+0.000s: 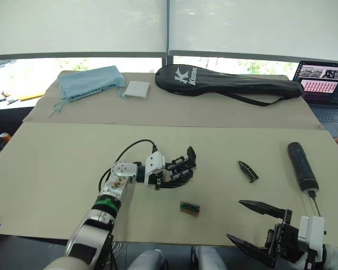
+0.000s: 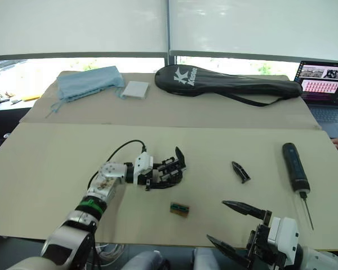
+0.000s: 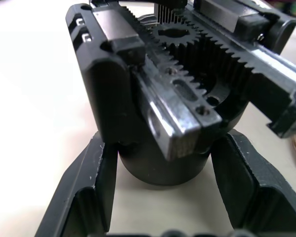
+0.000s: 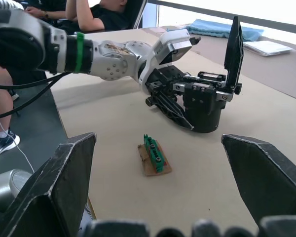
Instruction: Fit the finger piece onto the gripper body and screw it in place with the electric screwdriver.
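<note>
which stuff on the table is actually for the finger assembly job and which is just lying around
For the job:
gripper body, with the left gripper around its round base
finger piece, lying loose
electric screwdriver, lying untouched
right gripper, open and empty
small green-and-brown holder with the screws

Just lying about:
racket bag
blue cloth
white pad
laptop

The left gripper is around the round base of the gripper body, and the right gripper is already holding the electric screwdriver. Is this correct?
Only the first half is correct. The right gripper is open and holds nothing; the head views show the electric screwdriver lying on the table, apart from it. The left gripper does sit around the round base of the gripper body, as the left wrist view shows.
</note>
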{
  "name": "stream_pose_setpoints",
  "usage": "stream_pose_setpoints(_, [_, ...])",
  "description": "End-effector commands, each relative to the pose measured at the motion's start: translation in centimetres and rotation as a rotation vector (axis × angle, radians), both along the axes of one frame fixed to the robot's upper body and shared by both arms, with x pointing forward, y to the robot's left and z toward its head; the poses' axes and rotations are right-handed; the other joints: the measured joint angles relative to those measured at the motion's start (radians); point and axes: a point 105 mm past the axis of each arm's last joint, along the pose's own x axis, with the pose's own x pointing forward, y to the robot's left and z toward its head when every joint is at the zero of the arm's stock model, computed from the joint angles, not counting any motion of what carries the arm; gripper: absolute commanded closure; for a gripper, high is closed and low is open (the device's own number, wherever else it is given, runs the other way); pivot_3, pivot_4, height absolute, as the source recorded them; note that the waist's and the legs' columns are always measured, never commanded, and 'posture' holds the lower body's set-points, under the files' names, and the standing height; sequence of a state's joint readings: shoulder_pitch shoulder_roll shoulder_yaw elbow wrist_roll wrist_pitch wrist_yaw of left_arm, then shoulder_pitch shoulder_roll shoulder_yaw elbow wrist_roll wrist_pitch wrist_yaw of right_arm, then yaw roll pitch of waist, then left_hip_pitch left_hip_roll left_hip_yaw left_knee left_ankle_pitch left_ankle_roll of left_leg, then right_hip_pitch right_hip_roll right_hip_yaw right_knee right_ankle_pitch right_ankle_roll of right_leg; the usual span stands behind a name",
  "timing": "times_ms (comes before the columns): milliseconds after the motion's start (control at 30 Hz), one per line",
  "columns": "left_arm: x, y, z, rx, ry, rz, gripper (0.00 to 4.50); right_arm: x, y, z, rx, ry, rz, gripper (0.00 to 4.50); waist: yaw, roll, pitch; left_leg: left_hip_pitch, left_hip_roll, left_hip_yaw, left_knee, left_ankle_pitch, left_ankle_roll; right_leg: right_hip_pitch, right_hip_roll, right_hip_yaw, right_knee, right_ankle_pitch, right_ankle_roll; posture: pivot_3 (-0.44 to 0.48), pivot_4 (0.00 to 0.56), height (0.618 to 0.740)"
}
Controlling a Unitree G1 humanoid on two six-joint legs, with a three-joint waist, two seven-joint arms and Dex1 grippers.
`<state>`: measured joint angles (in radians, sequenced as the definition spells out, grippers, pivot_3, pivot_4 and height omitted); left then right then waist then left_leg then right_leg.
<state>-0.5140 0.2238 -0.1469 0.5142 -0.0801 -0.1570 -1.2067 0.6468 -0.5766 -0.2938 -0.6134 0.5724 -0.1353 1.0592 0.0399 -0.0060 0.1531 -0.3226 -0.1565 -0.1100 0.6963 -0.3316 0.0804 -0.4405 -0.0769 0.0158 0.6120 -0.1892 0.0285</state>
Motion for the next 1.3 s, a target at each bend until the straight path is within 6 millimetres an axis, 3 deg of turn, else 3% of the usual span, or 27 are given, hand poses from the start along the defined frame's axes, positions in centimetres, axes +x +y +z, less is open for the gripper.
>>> stream_pose_setpoints(33, [-0.4, -1.3, 2.8, -0.049, -0.045, 0.081, 2.23, -0.2, 0.0, 0.5, -0.004, -0.043, 0.000, 0.00, 0.001, 0.000, 0.000, 0.000, 0.000, 0.000, 0.000, 0.000, 0.000, 0.000, 0.000, 0.000, 0.000, 0.000, 0.000, 0.000, 0.150, 0.740])
stream_pose_setpoints(367, [-0.9, -2.5, 2.1, -0.039, 0.007, 0.307, 2.23, -0.4, -0.3, 0.3, -0.024, -0.034, 0.021, 0.00, 0.003, 0.000, 0.000, 0.000, 0.000, 0.000, 0.000, -0.003, -0.006, 0.000, 0.000, 0.000, 0.000, 0.000, 0.000, 0.000, 0.150, 0.740])
stream_pose_setpoints(800, [-1.6, -2.0, 1.1, 0.056, 0.044, 0.305, 2.23, -0.5, -0.2, 0.2, -0.025, -0.019, 0.041, 0.00, 0.002, 0.001, 0.000, 0.001, 0.000, 0.000, 0.000, -0.004, -0.008, 0.001, 0.000, 0.000, 0.000, 0.000, 0.000, 0.000, 0.150, 0.740])
stream_pose_setpoints(833, [-1.6, -1.9, 1.0, 0.058, 0.053, 0.303, 1.19, -0.5, -0.2, 0.1, -0.025, -0.017, 0.042, 0.00, 0.002, 0.001, 0.000, 0.001, 0.000, 0.000, 0.000, -0.004, -0.008, 0.001, 0.000, 0.000, 0.000, 0.000, 0.000, 0.000, 0.150, 0.740])
stream_pose_setpoints(933, [-1.6, -1.4, 1.1, 0.059, 0.065, 0.291, 0.02, -0.6, -0.2, 0.1, -0.024, -0.013, 0.042, 0.00, 0.002, 0.001, 0.000, 0.001, 0.000, 0.000, 0.000, -0.004, -0.008, 0.001, 0.000, 0.000, 0.000, 0.000, 0.000, 0.000, 0.150, 0.740])
stream_pose_setpoints(1067, [-1.4, -0.4, 1.4, 0.066, 0.074, 0.249, 0.02, -0.6, -0.1, 0.1, -0.023, -0.013, 0.040, 0.00, 0.002, 0.001, -0.001, 0.002, 0.000, 0.000, 0.000, -0.004, -0.008, 0.001, 0.000, 0.000, 0.000, 0.000, 0.000, 0.000, 0.150, 0.740])
stream_pose_setpoints(1167, [-0.4, 1.4, 1.8, 0.092, 0.068, 0.180, 0.02, -0.5, -0.1, 0.1, -0.024, -0.016, 0.039, 0.00, 0.002, 0.001, -0.001, 0.002, 0.000, 0.000, 0.000, -0.004, -0.008, 0.001, 0.000, -0.001, 0.001, 0.000, 0.000, 0.000, 0.150, 0.740])
stream_pose_setpoints(1300, [-0.3, 2.9, 2.0, 0.139, 0.136, -0.009, 0.02, -0.6, 0.0, 0.2, -0.023, -0.014, 0.039, 0.00, 0.000, 0.001, -0.001, 0.002, 0.000, 0.000, 0.000, -0.003, -0.009, 0.001, 0.000, -0.001, 0.001, 0.000, 0.000, 0.000, 0.150, 0.740])
